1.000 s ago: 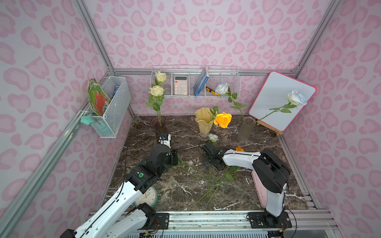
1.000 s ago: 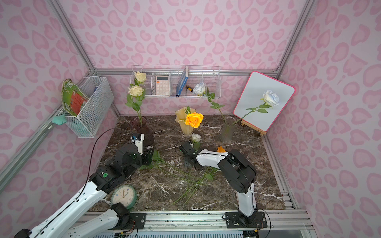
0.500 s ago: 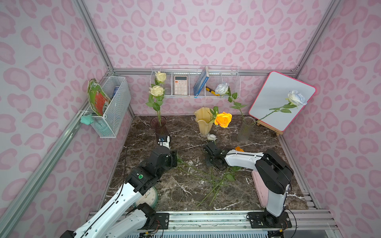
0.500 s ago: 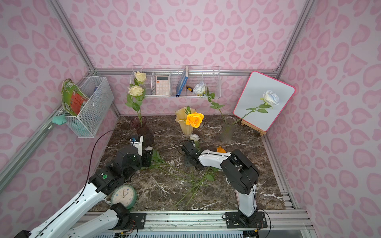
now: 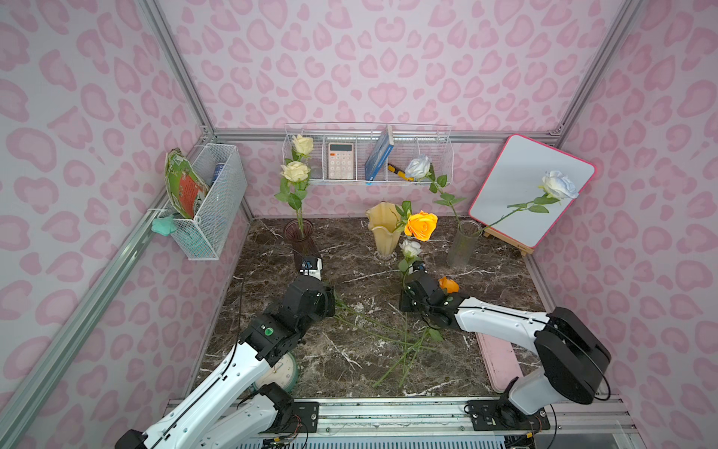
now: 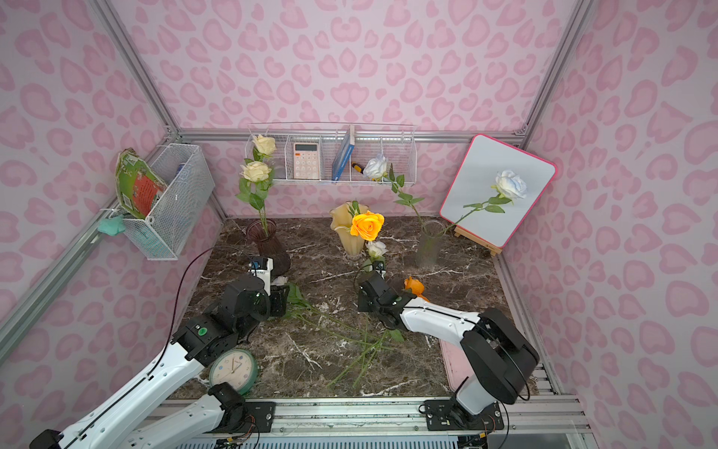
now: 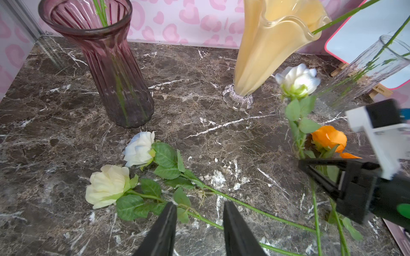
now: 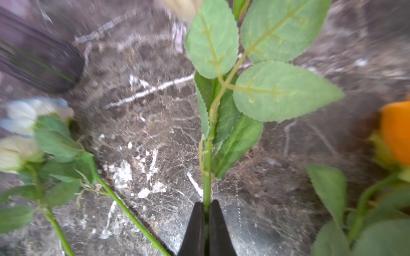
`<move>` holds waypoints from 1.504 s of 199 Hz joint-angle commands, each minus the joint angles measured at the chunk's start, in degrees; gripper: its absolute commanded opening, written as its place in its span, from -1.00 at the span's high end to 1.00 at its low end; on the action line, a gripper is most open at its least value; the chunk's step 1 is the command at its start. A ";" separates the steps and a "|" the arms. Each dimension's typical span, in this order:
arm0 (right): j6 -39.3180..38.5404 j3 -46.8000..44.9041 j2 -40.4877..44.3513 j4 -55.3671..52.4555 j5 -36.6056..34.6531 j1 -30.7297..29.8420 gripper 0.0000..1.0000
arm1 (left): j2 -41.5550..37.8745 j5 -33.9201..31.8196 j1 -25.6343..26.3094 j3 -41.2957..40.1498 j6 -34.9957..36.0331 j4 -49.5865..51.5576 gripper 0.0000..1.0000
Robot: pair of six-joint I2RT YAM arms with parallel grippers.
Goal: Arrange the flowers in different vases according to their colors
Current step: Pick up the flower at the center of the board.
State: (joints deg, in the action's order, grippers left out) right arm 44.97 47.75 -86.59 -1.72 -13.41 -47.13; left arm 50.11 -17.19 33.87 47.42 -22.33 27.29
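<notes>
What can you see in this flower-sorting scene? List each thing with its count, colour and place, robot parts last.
Vases: three; purple, yellow, clear; along the back.
Cream roses: two in the purple vase, one lying on the marble.
Orange roses: one in the yellow vase, one lying near the right arm.
Blue-tinged white roses: two in the clear vase, one lying on the marble, one held.
Wire baskets: two, white, on the walls.
Calculator: one, white, back basket.
Whiteboard: one, pink-edged, back right.
Clock: one, green-rimmed, front left.
Left pincer: open above the stems.
Right pincer: shut on a stem.
</notes>
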 commanded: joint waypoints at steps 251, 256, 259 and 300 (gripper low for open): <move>-41.92 -3.94 15.15 42.99 -24.25 0.35 1.00 | 3.87 1.97 0.02 -2.94 0.00 -4.22 0.30; -42.12 -3.44 15.79 42.02 -24.08 0.58 1.00 | 4.07 2.06 0.00 -3.07 0.00 -4.33 0.30; -42.60 -3.21 16.36 41.70 -23.97 0.62 1.00 | 4.18 2.16 0.01 -3.10 -0.06 -4.49 0.30; -48.70 0.17 22.46 40.38 -23.50 3.46 1.00 | 4.74 3.04 0.07 -3.02 -0.22 -5.05 0.31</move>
State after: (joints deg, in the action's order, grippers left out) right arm 1.48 45.28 -66.57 39.57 -37.15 -45.63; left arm 54.61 -15.05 33.89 44.29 -22.33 23.75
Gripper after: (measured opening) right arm 0.072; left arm 0.347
